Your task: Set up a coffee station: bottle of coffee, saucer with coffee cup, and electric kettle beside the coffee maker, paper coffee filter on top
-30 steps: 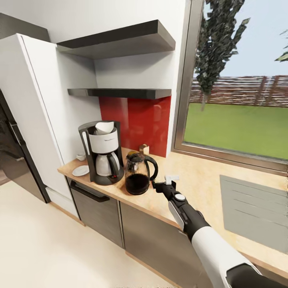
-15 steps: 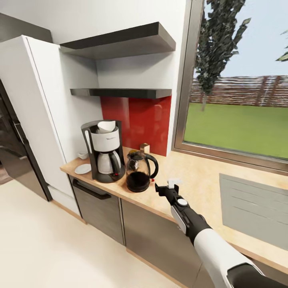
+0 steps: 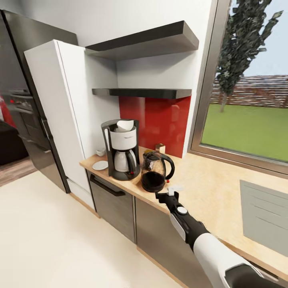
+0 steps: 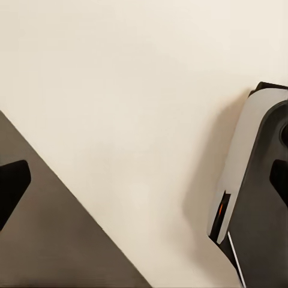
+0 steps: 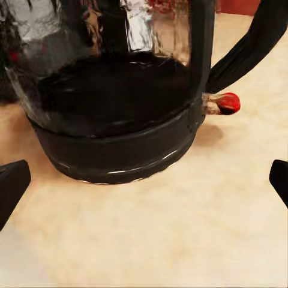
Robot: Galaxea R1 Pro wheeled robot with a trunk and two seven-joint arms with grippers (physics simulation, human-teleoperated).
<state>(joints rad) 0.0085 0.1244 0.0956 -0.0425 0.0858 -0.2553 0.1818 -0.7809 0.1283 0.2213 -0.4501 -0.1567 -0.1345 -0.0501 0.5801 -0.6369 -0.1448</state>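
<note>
- The electric kettle (image 3: 156, 171) stands upright on the surface (image 3: 208, 188), just beside the coffee maker (image 3: 121, 149), with its handle turned toward the window.
- The right claw (image 3: 169, 192) is spread wide and holds nothing; in the right wrist view its two dark fingertips (image 5: 12, 183) sit far apart, one at each side of the kettle's base (image 5: 117, 153), and touch nothing.
- The kettle lies just ahead of the right claw, near but apart from it; its red switch (image 5: 227, 103) shows beside the foot of the handle.
- The step in hand looks like clearing away from the set-down kettle. It would go best with the claw kept wide and drawn straight back along the arm's line, so neither finger clips the handle or nudges the glass body toward the coffee maker.
- A paper filter (image 3: 125, 125) sits on top of the coffee maker, and a saucer (image 3: 100, 165) lies on the surface on its far side, with a small cup (image 3: 101, 152) behind it rather than on it.
- The left claw (image 4: 144, 180) faces the pale floor, open and empty as far as its fingertips show.
</note>
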